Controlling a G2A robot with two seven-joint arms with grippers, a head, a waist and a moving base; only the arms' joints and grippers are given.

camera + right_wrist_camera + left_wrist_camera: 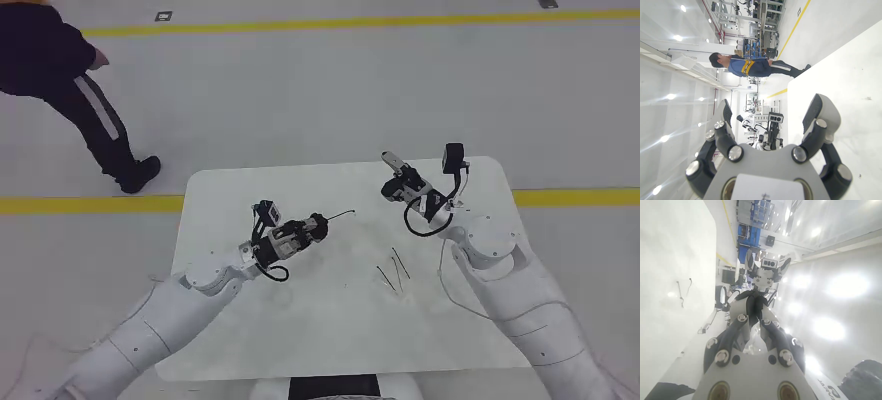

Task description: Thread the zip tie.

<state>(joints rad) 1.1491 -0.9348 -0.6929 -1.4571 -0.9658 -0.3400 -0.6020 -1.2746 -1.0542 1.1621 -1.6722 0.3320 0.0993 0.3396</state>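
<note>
A black zip tie (341,215) is pinched in my left gripper (318,226), above the middle of the white table (300,330), and its thin tail points toward the right arm. In the left wrist view the same tie (753,306) sticks out past the left gripper (753,321), which is shut on it. My right gripper (388,174) hangs over the table's far right part, facing the left one across a gap. It is open, with nothing between its fingers (815,109). From the left wrist the right gripper (766,265) shows farther off, its fingers spread.
Three spare black zip ties (395,270) lie flat on the table, nearer the front than the two grippers, and show again as zip ties (684,291) from the left wrist. The table's rounded far corner (791,83) lies beyond the right gripper.
</note>
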